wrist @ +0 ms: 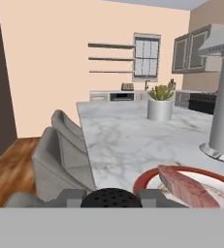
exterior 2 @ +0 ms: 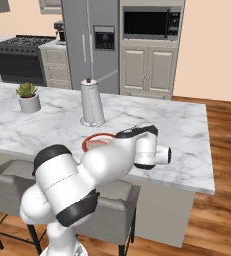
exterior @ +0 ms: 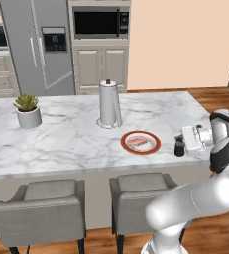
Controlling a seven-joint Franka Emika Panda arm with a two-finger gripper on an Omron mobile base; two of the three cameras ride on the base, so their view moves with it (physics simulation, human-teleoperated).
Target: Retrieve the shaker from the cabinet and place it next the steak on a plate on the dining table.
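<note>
The small black shaker (exterior: 180, 148) is held upright above the right end of the marble dining table (exterior: 76, 134), just right of the orange-rimmed plate (exterior: 123, 144). The pinkish steak (exterior: 138, 143) lies on that plate. My gripper (exterior: 179, 142) reaches in from the right, above the table top, and is shut on the shaker. In the hand view the shaker's perforated black cap (wrist: 111, 197) sits between my fingertips (wrist: 70, 196), and the steak (wrist: 186, 188) and plate rim (wrist: 142, 181) lie close on the right. In the right base view my arm covers most of the plate (exterior 2: 93, 138).
A tall grey paper-towel roll (exterior: 109, 104) stands behind the plate, and a potted plant (exterior: 28, 110) sits at the table's left. Two grey chairs (exterior: 41, 208) (exterior: 141, 191) are tucked under the near edge. The table's right end (exterior 2: 187, 135) is bare marble.
</note>
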